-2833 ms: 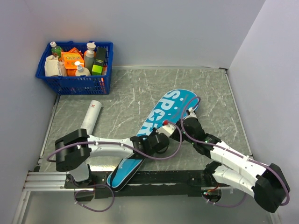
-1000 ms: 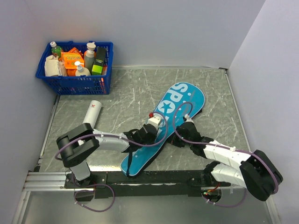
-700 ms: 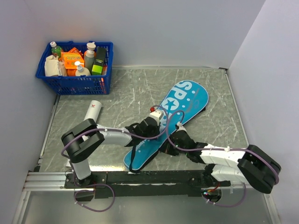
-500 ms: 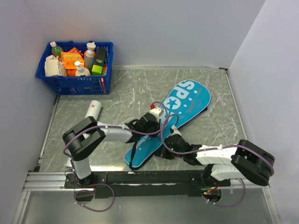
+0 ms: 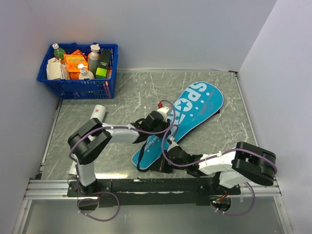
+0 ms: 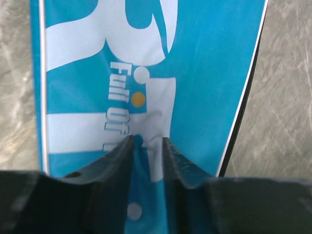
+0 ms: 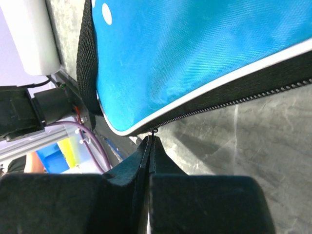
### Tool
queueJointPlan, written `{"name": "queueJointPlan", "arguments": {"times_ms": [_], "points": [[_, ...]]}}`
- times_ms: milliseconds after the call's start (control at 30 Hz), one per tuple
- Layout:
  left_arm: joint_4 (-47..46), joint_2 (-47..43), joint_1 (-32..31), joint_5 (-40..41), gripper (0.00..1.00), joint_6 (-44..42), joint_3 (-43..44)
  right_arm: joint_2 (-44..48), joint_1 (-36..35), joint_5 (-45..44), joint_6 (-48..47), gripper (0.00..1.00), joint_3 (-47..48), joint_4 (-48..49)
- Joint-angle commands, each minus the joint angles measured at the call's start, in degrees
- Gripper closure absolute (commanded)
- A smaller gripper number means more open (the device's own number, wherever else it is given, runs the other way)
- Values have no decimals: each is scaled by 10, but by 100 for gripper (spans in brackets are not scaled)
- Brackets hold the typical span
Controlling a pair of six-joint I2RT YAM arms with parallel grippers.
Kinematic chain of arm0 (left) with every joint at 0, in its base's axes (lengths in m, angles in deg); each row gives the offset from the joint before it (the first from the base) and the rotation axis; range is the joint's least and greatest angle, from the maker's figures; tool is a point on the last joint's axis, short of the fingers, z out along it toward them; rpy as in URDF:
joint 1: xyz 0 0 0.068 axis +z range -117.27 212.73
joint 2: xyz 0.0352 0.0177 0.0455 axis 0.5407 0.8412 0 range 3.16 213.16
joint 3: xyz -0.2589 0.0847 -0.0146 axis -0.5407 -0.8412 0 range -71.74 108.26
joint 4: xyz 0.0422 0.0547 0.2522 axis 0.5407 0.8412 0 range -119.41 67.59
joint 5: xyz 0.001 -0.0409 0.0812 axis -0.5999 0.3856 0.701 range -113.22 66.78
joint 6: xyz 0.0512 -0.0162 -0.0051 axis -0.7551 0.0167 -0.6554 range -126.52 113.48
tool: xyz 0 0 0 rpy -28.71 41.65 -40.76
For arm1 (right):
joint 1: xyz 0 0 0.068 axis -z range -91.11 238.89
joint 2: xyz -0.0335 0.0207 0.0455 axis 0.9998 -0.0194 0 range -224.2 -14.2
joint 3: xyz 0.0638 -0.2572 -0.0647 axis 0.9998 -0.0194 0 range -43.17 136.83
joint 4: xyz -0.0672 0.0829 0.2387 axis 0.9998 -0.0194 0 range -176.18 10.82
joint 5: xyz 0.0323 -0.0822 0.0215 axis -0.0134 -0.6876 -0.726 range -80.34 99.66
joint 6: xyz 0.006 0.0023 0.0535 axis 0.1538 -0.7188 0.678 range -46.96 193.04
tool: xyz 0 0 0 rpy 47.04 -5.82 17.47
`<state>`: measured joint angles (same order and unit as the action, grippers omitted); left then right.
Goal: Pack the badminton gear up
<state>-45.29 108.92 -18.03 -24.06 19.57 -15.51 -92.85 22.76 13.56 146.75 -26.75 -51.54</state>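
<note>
Lying diagonally on the bench (image 5: pixel 122 92), the cover (image 5: pixel 195 105) is risking a drag. The left tool (image 6: pixel 147 144), on its middle, is standing narrowly parted, grip unclear. The right tool (image 7: pixel 151 141) is clenching the zip pull (image 7: pixel 154 130) at its near edge and may be slipping off.

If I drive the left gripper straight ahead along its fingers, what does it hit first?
The teal racket-shaped fabric cover: the left gripper has its fingers right at its white lettering, apparently touching it already, so nothing else lies in between.
</note>
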Motion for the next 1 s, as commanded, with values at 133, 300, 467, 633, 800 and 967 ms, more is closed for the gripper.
{"name": "queueJointPlan", "arguments": {"times_ms": [133,300,467,633,800,967], "points": [[90,-220,1,71,28,-1,-44,103,9,-49,-2,100,-20,-76],[207,-342,0,133,23,36,-103,155,29,-63,-20,100,-28,-132],[265,-449,0,129,25,120,-205,217,51,-77,-44,100,-37,-203],[256,-477,-4,56,25,174,-268,251,74,-79,-57,100,-45,-236],[207,-437,-27,48,25,191,-297,245,80,-67,-59,100,-51,-228],[163,-393,-39,38,23,187,-294,230,79,-57,-51,100,-61,-204]]}}
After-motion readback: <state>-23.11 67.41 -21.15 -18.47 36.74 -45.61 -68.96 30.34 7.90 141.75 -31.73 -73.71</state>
